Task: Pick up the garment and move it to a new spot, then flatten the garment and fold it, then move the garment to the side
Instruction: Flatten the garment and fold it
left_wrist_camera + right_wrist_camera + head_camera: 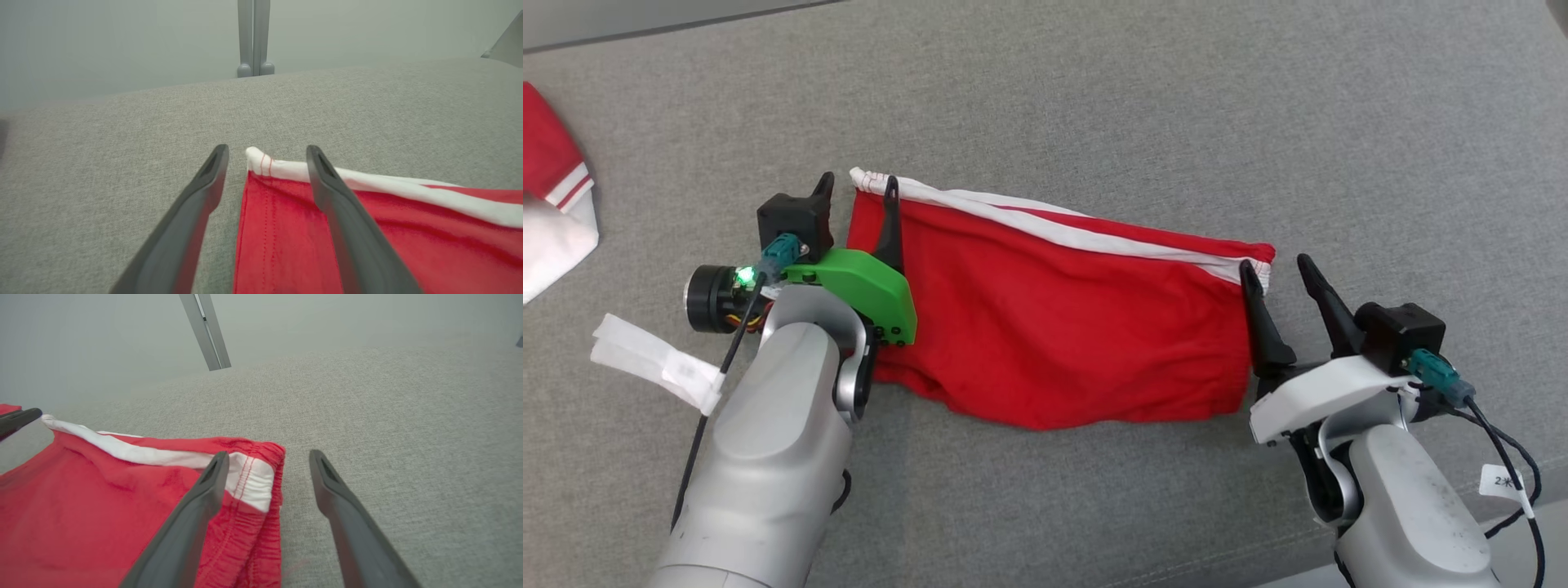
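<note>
left gripper (858, 181) and right gripper (1274, 265) both spread wide, holding nothing, straddling far corners of the red garment (1062, 327) at its 10 and 3 o'clock, probably placed to pull it flat, cloth lying stretched out mid grey cushion (1094, 98)

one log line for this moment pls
garment flat on grey cushion | left gripper open, astride its left corner | right gripper open, astride its right corner | nothing held

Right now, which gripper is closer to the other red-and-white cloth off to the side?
Left. The left gripper straddles the left corner of the red garment, toward the other cloth; the right gripper is at the garment's far end.
</note>
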Controlling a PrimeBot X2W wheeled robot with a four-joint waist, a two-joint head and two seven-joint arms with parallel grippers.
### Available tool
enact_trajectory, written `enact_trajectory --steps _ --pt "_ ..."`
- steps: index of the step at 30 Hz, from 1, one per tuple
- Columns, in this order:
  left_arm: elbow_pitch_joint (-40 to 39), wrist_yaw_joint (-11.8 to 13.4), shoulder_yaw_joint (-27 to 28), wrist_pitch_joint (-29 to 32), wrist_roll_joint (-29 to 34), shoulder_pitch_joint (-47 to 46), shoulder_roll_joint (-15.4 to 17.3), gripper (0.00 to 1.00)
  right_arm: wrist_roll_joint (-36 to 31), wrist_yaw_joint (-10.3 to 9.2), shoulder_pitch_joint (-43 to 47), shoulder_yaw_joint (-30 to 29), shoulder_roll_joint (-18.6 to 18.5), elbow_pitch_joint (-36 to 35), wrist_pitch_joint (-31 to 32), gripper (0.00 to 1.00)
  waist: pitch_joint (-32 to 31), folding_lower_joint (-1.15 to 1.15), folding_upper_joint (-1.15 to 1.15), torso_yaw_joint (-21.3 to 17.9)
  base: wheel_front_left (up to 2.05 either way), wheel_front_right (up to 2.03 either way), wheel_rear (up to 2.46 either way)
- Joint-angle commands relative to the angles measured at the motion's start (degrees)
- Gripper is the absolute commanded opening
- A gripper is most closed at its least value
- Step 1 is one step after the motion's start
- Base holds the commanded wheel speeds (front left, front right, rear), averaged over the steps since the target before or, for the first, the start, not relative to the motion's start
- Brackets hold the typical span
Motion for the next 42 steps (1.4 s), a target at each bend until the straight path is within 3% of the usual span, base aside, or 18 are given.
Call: enact_trajectory --steps 1,10,17,24,25,27,30,42 --pt "0.3 -0.3 -0.1 -0.7 -0.3 0.3 0.1 1.00 -0.7 -0.10 1.4 -0.8 -0.2 -0.8 -0.4 1.00 -1.1 0.00 0.00 0.5 0.00 0.00 0.00" --pt "-0.4 -0.3 -0.7 1.0 -2.5 7.2 -0.3 1.00 -6.7 -0.09 8.9 -8.3 -0.2 -9.4 5.1 1.00 -6.7 0.00 0.00 3.0 0.00 0.00 0.00" --pt "-1.6 0.0 -0.4 12.1 -6.4 12.5 -0.5 1.00 -8.6 -0.09 14.6 -10.7 -0.2 -19.6 10.7 1.00 -9.3 0.00 0.00 3.6 0.00 0.00 0.00" --pt "-3.8 1.6 -0.5 21.6 -8.4 14.1 0.6 1.00 -7.9 -0.09 16.5 -10.1 -0.2 -24.7 13.3 1.00 -9.0 0.00 0.00 2.0 0.00 0.00 0.00" --pt "-4.3 1.5 -0.6 22.5 -8.6 14.3 0.7 0.91 -7.7 -0.09 16.7 -10.0 -0.2 -24.9 13.3 1.00 -8.9 0.00 0.00 1.8 0.00 0.00 0.00" --pt "-5.6 1.2 -0.9 24.0 -9.0 14.9 0.7 0.44 -7.3 -0.09 16.9 -10.0 -0.2 -25.2 13.4 1.00 -8.8 0.00 0.00 1.5 0.00 0.00 0.00" --pt "-7.6 1.7 -1.0 25.5 -9.4 15.6 1.3 0.00 -7.1 -0.09 17.2 -9.9 -0.2 -25.2 13.3 1.00 -8.8 0.00 0.00 1.2 0.00 0.00 0.00" --pt "-14.8 4.2 -0.2 22.0 -9.2 19.8 2.6 0.00 -7.6 -0.09 18.1 -12.4 -0.2 -23.9 12.8 1.00 -12.2 0.00 0.00 3.4 0.00 0.00 0.00"
